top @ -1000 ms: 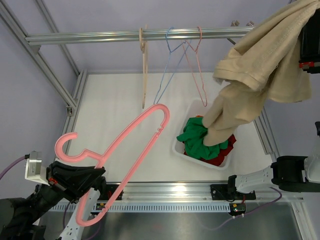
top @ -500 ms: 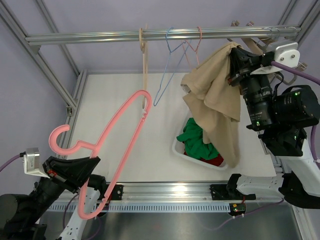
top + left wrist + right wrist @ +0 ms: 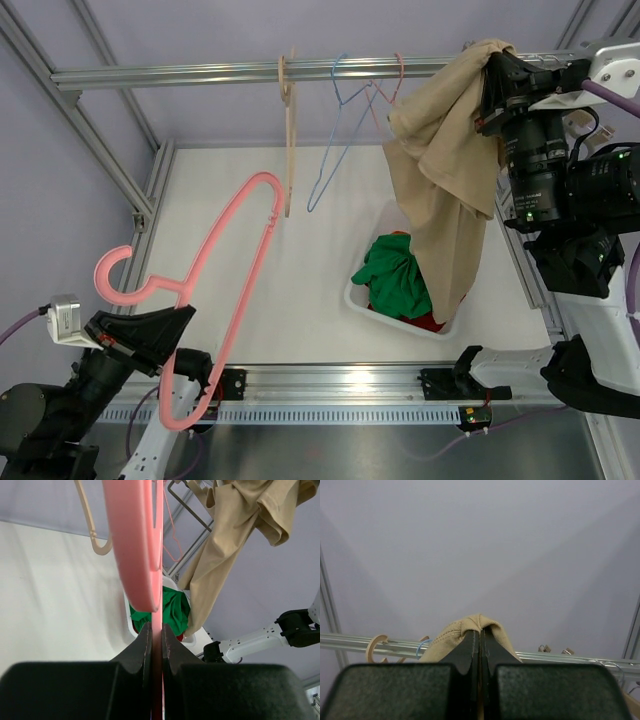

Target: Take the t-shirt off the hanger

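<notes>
The beige t-shirt hangs free of the hanger, pinched at its top by my right gripper, which is shut on it high at the right. Its lower end dangles over the white bin. In the right wrist view the cloth bulges over the closed fingertips of my right gripper. The bare pink hanger is held up at the left by my left gripper, shut on its bar. The left wrist view shows the hanger running up from my left gripper, with the t-shirt beyond.
The white bin holds green and red clothes. A wooden hanger, a blue wire hanger and a pink wire hanger hang from the metal rail. Frame posts stand at both sides.
My right arm has swung the t-shirt leftward, then up and right toward the rail, its tail now over the bin. My left gripper has tilted the pink hanger left and more upright.
</notes>
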